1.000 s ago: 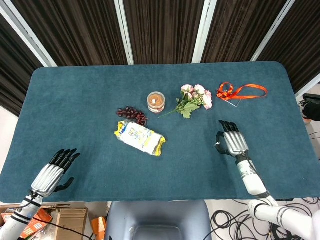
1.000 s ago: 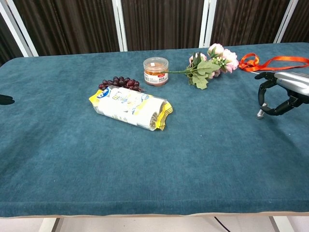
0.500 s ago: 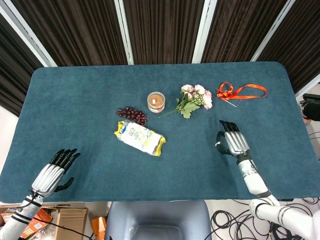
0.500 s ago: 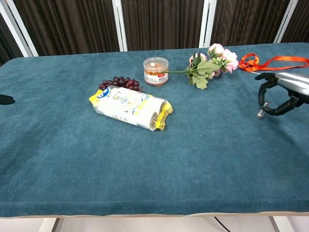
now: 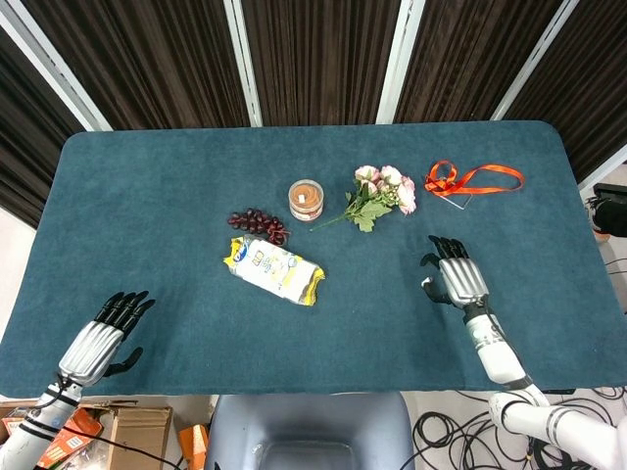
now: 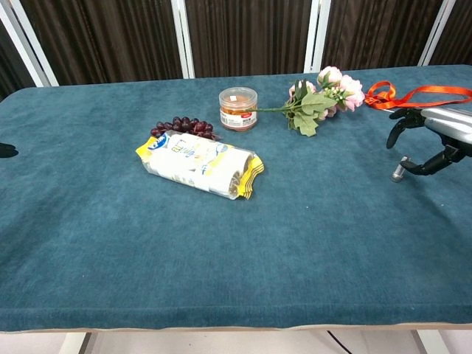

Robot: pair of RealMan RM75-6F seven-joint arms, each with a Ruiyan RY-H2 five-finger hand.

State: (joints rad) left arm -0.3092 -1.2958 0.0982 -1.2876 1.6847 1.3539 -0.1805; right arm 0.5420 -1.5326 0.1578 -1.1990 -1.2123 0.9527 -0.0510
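Note:
My right hand (image 5: 456, 280) hovers over the right side of the blue table (image 5: 147, 196), fingers spread and holding nothing; the chest view shows my right hand (image 6: 431, 140) at the right edge, its thumb tip near the cloth. My left hand (image 5: 101, 333) hovers open at the table's near left corner, only a dark fingertip (image 6: 6, 150) showing in the chest view. Mid-table lie a yellow and white snack packet (image 5: 275, 270), dark grapes (image 5: 260, 222), a small lidded jar (image 5: 306, 198), pink flowers (image 5: 382, 194) and an orange ribbon (image 5: 470, 180).
Dark curtains with white posts stand behind the table. A grey chair (image 5: 304, 436) sits at the near edge. Cardboard boxes (image 5: 137, 431) and cables (image 5: 441, 436) lie on the floor below.
My right hand's fingers have lifted and spread a little further from the thumb. My left hand has barely moved.

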